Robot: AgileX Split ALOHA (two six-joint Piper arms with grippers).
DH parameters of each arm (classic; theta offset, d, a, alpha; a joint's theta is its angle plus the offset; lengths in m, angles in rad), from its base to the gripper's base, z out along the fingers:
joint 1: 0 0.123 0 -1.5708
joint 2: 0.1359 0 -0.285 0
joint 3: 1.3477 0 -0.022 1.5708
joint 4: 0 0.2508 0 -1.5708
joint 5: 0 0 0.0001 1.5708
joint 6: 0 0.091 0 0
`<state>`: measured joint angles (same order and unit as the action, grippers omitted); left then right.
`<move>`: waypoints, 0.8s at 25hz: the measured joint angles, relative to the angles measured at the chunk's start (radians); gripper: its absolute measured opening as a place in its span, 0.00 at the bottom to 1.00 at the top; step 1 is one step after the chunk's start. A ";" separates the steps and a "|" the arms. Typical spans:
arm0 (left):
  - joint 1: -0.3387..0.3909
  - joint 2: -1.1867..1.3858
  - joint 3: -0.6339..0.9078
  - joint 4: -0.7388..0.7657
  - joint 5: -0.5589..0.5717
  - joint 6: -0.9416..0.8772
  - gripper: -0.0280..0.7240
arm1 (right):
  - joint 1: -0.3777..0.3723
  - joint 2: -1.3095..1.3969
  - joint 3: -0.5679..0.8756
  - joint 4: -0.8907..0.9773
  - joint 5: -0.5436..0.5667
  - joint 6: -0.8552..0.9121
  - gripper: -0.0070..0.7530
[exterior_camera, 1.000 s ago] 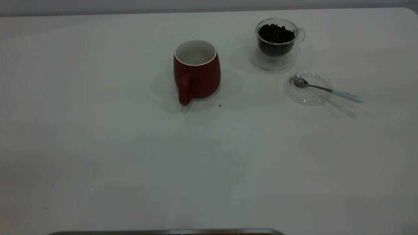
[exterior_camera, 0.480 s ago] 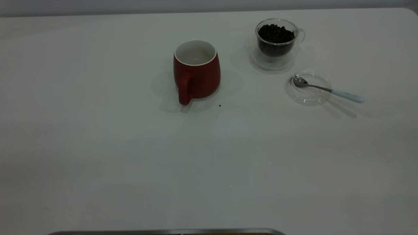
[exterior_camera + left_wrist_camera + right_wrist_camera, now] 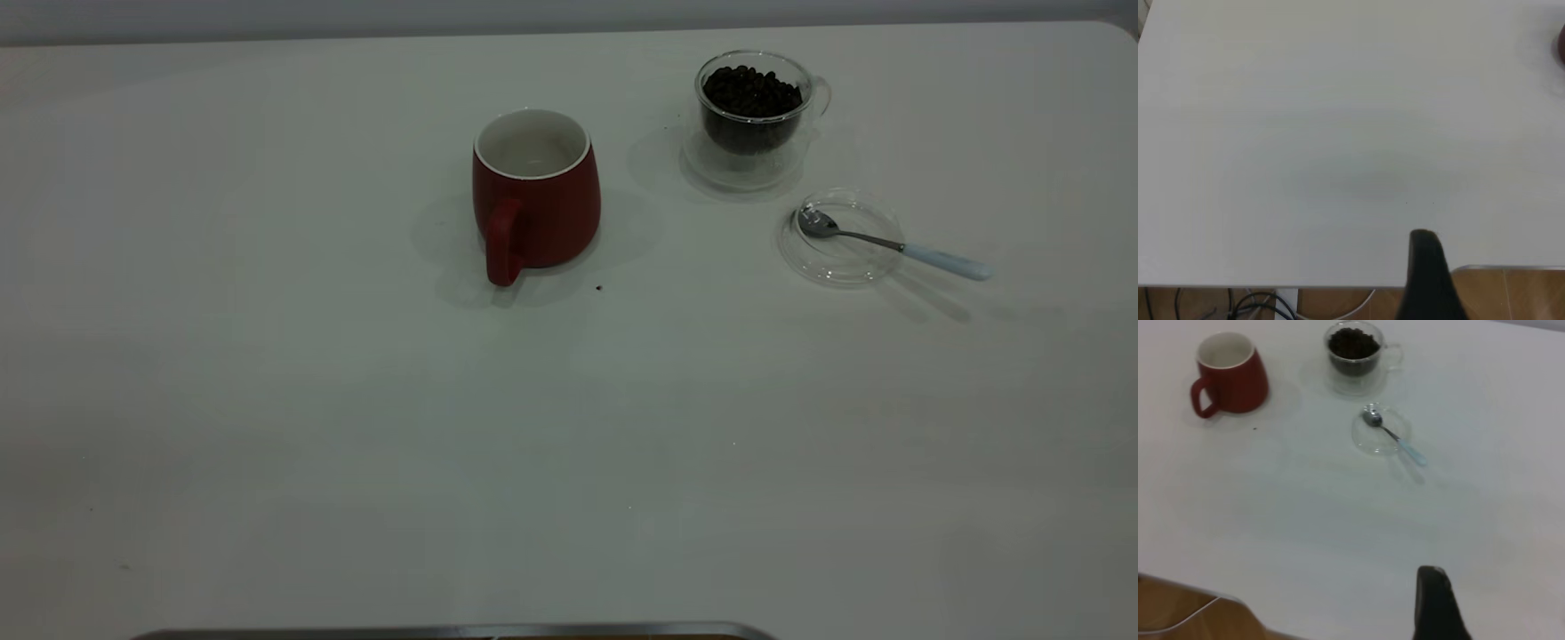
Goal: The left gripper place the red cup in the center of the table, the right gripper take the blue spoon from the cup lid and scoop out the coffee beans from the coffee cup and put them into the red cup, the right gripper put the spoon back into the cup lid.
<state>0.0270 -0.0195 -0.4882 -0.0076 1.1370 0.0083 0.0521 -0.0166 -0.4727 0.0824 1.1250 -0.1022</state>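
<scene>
Red cup point(image 3: 536, 197) is sitting mid-bench, spoon point(image 3: 893, 244) resting on lid point(image 3: 840, 237) at four o'clock, reachable; tool states unclear.

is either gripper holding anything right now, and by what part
Nothing is held. The blue spoon rests in the cup lid, and the red cup stands alone on the table.

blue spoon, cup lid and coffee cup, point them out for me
blue spoon point(image 3: 944, 260), exterior view, on its pale blue handle.
cup lid point(image 3: 831, 267), exterior view, on the bare glass near its front rim.
coffee cup point(image 3: 819, 92), exterior view, on its clear loop handle.
</scene>
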 joint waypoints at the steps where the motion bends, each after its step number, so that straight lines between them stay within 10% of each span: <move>1: 0.000 0.000 0.000 0.000 0.000 0.000 0.80 | 0.011 0.000 0.000 -0.001 0.000 0.000 0.66; 20: 0.000 0.000 0.000 0.000 0.000 -0.001 0.80 | 0.028 0.000 0.000 -0.093 -0.001 0.079 0.66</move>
<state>0.0270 -0.0195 -0.4882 -0.0076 1.1370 0.0071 0.0796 -0.0166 -0.4727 -0.0102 1.1243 -0.0233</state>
